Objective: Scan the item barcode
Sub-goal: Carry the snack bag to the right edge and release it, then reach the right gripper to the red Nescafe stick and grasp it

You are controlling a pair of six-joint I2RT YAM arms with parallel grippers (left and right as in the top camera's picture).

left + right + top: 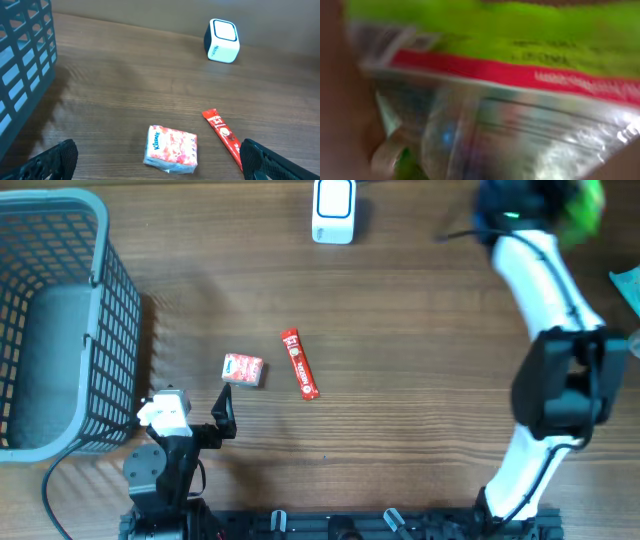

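Green packet (585,202) at upper right, scanner (333,210) to its left.
Right gripper (548,208) is closed on it and nearer; left gripper (197,412) is open, lower left.

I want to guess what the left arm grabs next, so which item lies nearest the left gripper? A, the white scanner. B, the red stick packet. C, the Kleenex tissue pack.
C: in the overhead view the Kleenex tissue pack lies just ahead of the open left gripper, the red stick packet lies further right, and the white scanner sits at the far edge.
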